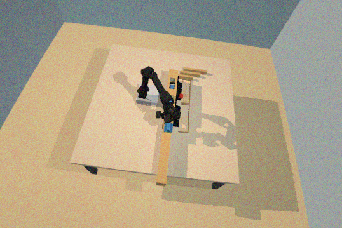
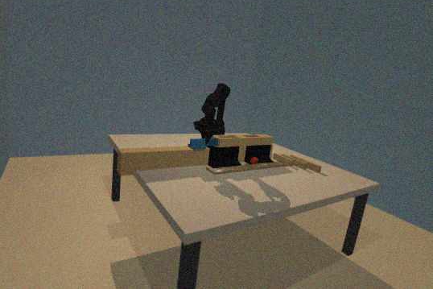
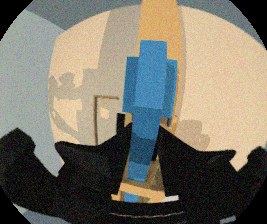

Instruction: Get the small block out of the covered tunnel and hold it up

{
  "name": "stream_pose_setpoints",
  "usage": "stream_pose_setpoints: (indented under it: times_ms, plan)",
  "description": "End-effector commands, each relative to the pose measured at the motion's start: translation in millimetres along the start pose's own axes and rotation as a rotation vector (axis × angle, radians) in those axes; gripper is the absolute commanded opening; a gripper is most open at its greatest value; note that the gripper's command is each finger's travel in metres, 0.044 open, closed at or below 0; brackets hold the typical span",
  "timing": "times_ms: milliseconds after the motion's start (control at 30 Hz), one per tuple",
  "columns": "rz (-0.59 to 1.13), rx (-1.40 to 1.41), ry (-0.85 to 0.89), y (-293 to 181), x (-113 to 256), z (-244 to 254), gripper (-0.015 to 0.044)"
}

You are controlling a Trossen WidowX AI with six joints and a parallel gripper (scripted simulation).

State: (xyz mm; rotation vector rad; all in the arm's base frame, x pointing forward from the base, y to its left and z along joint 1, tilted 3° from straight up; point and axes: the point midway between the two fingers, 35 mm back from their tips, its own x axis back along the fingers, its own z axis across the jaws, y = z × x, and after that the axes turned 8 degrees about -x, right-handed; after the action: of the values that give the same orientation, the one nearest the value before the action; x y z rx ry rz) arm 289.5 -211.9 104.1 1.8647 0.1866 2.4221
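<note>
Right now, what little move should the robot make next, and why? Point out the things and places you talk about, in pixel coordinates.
Probably a short pull drawing the blue handle [image 1: 168,127] [image 2: 197,143] [image 3: 151,75] farther out along the long wooden beam [image 1: 164,159] [image 2: 161,159] [image 3: 159,20]: the gripper [image 2: 208,141] [image 3: 144,125] is closed on it, and it already sticks out of the tunnel's end.
</note>
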Motion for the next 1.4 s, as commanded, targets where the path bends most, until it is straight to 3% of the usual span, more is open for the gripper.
stream_pose_setpoints:
  times_ms: [0,533,567,833,1100,1367]
  plan:
    - [0.007,-0.007,-0.001,-6.7,-1.0,-1.5,0.0]
    - [0.015,-0.011,-0.005,-29.2,-1.6,-6.0,0.0]
    - [-0.061,-0.037,0.005,-2.1,1.8,-3.9,0.0026]
    - [-0.053,-0.034,0.003,-0.9,5.7,-2.7,0.0236]
    - [0.007,-0.013,-0.005,7.2,37.4,4.7,0.044]
    - [0.013,-0.011,-0.005,3.8,29.4,4.8,0.044]
